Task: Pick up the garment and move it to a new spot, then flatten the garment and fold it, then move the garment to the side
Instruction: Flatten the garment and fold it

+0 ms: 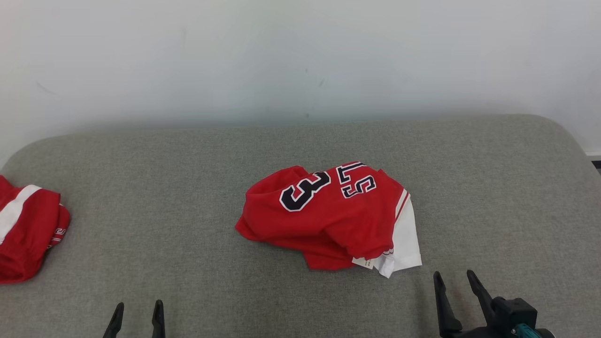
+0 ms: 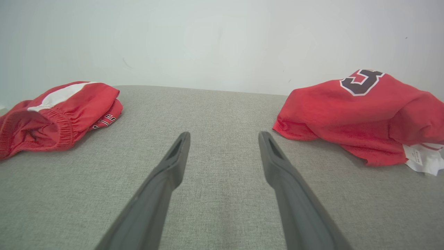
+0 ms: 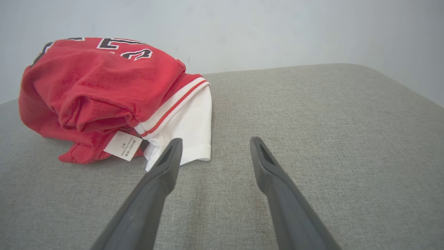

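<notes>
Crumpled red jersey (image 1: 328, 216) sits mid-way across the grey cushion (image 1: 164, 178), white sleeve toward the right gripper (image 1: 454, 274), which hangs near it with fingers apart, holding nothing. Left gripper (image 1: 139, 304) is spread wide too, empty, between the jersey and the red shorts (image 1: 26, 230) at the left edge.

Red jersey (image 1: 328, 220), white sleeve, black white-edged lettering; red shorts (image 1: 26, 230), white stripe; grey cushion (image 1: 188, 188).

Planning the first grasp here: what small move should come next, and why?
Probably ease the right gripper forward and left toward the white sleeve of the crumpled red jersey: its jaws stand open and empty, and that sleeve lies nearest it.
</notes>
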Available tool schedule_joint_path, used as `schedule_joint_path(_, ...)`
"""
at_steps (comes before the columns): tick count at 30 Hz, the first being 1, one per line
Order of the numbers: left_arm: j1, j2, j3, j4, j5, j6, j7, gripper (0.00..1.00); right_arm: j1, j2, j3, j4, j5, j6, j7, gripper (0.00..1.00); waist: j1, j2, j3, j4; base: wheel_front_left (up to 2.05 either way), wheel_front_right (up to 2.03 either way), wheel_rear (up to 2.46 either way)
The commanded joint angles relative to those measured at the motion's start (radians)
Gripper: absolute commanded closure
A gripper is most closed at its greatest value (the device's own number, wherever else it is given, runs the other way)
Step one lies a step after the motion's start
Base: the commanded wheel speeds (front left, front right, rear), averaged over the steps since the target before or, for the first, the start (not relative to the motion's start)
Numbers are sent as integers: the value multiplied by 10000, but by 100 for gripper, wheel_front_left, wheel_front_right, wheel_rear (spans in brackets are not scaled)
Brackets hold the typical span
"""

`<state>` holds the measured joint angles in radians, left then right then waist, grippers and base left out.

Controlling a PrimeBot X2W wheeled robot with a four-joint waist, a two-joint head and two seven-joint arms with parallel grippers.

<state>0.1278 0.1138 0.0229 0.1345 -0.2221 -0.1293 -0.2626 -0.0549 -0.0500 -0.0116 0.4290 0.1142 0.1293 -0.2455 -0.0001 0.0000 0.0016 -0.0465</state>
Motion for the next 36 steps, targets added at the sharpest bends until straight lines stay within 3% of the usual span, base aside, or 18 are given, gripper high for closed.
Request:
schedule_joint_path(1,59,11,-25,-25,-18,-9,-31,0,9,-6,49,-1,49,26,43,0,1,0,0,-21,0,0,0)
schedule_joint_path(11,-309,235,-544,174,-270,-13,-32,0,-134,-6,278,44,157,27,145,0,1,0,60,-388,0,0,0)
schedule_joint_path(16,-918,580,-1823,748,-659,-13,145,0,-254,-6,444,-5,277,27,181,0,1,0,200,-1019,0,0,0)
schedule_joint_path(21,-1991,1041,-3765,1265,-1015,0,562,0,-280,-6,495,37,332,27,188,0,1,0,387,-1866,0,0,0)
schedule_joint_path(24,-2488,1143,-4252,1573,-1146,5,697,0,-364,-3,548,68,347,27,196,0,1,0,453,-2245,0,0,0)
schedule_joint_path(29,-3575,1112,-5098,2477,-1137,3,1052,0,-449,-6,604,49,419,27,190,0,1,0,629,-3198,0,0,0)
schedule_joint_path(36,-4633,702,-5541,3517,-829,47,1129,0,-391,-3,531,138,534,25,107,0,1,0,820,-4044,0,0,0)
